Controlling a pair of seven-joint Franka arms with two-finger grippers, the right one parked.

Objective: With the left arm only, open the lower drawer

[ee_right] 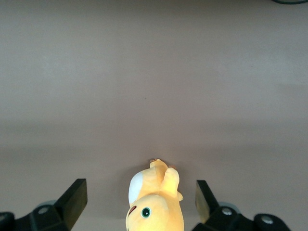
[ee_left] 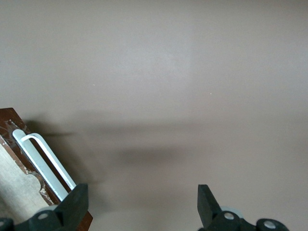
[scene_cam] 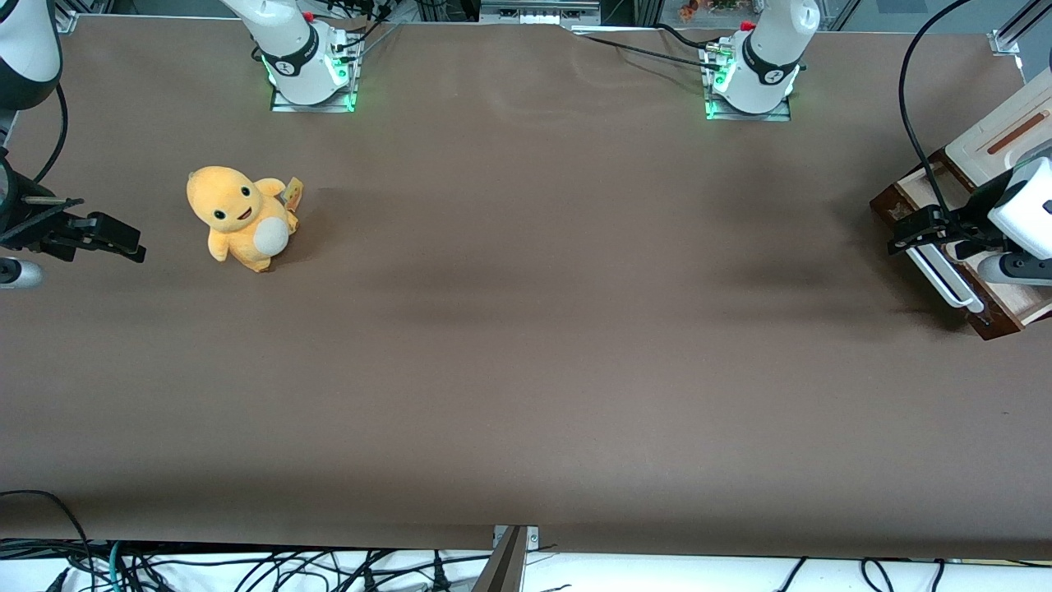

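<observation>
The drawer (scene_cam: 945, 271) sits at the working arm's end of the bench (scene_cam: 526, 345), pulled out from under a cream panel (scene_cam: 998, 136) with a brown stripe. Its dark brown front carries a white bar handle (scene_cam: 945, 279), and pale wood shows inside.

The left arm (scene_cam: 1023, 205) reaches in from that end, and its gripper (scene_cam: 920, 230) hangs well above the handle's end farther from the front camera. In the wrist view the gripper (ee_left: 142, 204) has its jaws spread wide, with only bare bench between them; one finger (ee_left: 77, 202) lies over the drawer (ee_left: 19, 168) front, right by the handle (ee_left: 45, 161), the other well clear of it. The jaws hold nothing.

A yellow plush toy (scene_cam: 242, 215) stands toward the parked arm's end of the bench, well apart from the drawer.
</observation>
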